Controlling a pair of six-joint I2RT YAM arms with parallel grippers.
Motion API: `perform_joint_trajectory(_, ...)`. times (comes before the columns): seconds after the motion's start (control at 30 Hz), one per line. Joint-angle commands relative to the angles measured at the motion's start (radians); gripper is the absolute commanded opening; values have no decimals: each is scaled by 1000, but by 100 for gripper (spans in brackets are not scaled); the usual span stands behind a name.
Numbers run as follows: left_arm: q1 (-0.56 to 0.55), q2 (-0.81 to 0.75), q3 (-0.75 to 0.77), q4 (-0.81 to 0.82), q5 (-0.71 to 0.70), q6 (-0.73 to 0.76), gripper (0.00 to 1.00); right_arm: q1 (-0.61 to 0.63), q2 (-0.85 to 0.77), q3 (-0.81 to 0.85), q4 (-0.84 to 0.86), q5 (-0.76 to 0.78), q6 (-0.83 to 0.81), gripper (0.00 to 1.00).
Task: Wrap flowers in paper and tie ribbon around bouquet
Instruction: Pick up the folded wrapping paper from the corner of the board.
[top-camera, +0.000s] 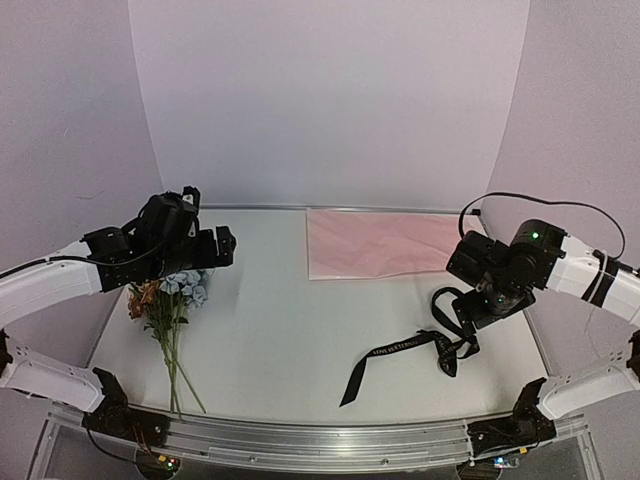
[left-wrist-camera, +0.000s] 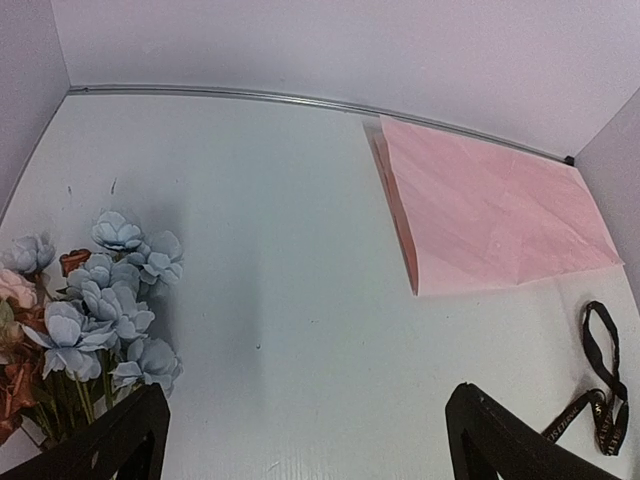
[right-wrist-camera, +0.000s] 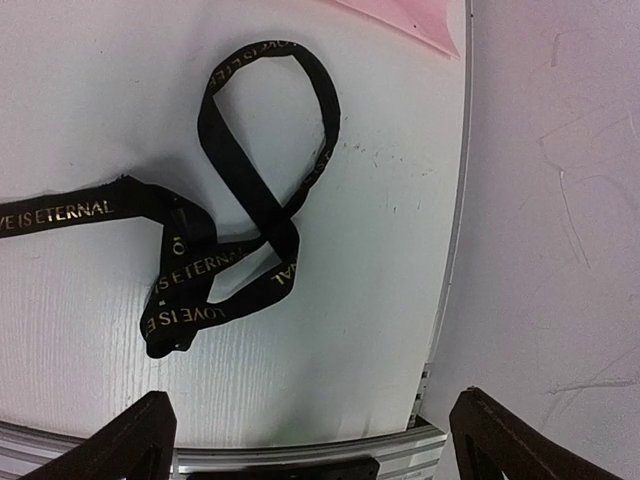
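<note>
The flowers lie at the table's left, blue, cream and orange blooms toward the back and green stems toward the near edge. They fill the lower left of the left wrist view. My left gripper hovers open just behind and right of the blooms, with nothing between its fingers. The pink paper lies flat at the back right. The black ribbon with gold lettering lies looped on the table at front right. Above its looped end my right gripper hangs open and empty.
White walls close the table on the left, back and right. A metal rail runs along the near edge, with the arm bases at both ends. The table's right edge lies close beside the ribbon.
</note>
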Motion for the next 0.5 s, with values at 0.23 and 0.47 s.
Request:
perform_joint_trajectory(0.23, 64, 184, 125, 55, 192, -12, 100, -62, 31, -3, 48, -112, 60, 98)
perform_joint_trajectory(0.47, 129, 500, 325, 121, 396, 9, 100, -98, 149, -11, 189, -232, 130, 98)
